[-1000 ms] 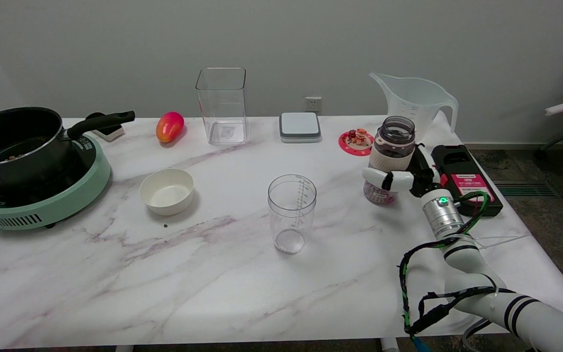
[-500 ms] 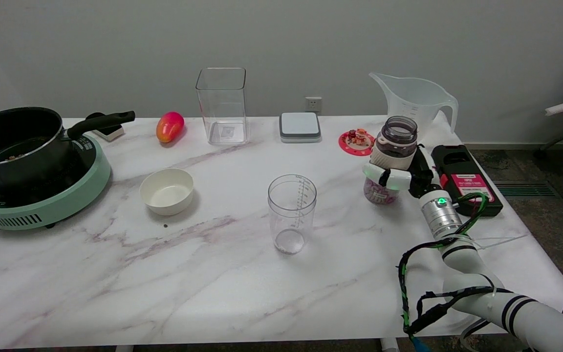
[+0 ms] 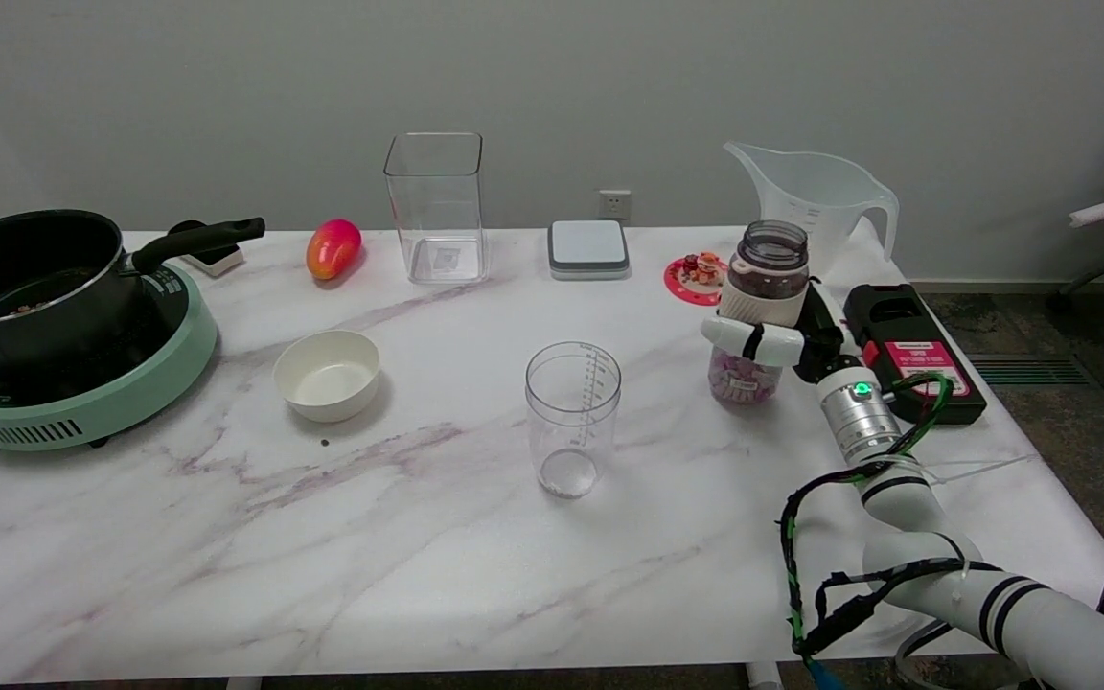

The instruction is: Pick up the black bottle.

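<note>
We see the right arm reaching in from lower right, forearm angled up-left, right hand (image 3: 782,331) with fingers wrapped around the black bottle (image 3: 755,311), bottle upright at the table's (image 3: 418,537) right side, beside the measuring cup (image 3: 572,418).

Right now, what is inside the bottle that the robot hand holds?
The lower part of the black bottle shows small pink and white pieces through its clear wall. The robot hand and a white band cover its middle, so the fill level cannot be seen.

Grey wall (image 3: 226,86), seemingly marble table (image 3: 370,537).
</note>
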You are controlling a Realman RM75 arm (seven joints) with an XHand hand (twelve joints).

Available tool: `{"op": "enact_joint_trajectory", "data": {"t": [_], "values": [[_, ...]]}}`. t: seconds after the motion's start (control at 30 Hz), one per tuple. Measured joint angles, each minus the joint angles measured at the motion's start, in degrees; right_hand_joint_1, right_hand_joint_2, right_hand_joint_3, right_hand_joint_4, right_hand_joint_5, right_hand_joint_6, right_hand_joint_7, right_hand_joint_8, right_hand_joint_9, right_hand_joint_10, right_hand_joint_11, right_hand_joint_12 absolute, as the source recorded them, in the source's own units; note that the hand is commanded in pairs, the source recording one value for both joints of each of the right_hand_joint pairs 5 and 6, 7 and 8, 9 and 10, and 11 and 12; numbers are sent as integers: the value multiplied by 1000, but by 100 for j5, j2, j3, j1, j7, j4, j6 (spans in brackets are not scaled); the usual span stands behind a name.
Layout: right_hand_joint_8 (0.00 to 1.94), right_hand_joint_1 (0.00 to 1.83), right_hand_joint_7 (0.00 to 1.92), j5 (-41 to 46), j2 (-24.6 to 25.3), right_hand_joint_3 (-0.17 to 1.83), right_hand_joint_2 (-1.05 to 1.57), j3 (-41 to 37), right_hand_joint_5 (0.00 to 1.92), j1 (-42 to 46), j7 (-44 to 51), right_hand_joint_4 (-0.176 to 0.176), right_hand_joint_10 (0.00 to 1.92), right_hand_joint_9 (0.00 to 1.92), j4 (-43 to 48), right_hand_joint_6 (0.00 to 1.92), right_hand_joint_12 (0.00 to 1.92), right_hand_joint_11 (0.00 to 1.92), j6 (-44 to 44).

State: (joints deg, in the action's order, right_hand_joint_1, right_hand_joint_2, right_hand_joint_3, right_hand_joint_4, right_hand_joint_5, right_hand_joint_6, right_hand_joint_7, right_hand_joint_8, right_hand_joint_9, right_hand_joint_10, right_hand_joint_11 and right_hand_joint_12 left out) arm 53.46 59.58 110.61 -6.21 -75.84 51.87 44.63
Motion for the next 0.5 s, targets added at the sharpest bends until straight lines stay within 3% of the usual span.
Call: {"op": "enact_joint_trajectory", "data": {"t": [0.5], "values": [[1810, 1355, 1810, -697, -118, 329, 1310, -357, 1831, 24, 53, 0, 1500, 1500, 819, 1831, 1278, 1278, -35]]}}
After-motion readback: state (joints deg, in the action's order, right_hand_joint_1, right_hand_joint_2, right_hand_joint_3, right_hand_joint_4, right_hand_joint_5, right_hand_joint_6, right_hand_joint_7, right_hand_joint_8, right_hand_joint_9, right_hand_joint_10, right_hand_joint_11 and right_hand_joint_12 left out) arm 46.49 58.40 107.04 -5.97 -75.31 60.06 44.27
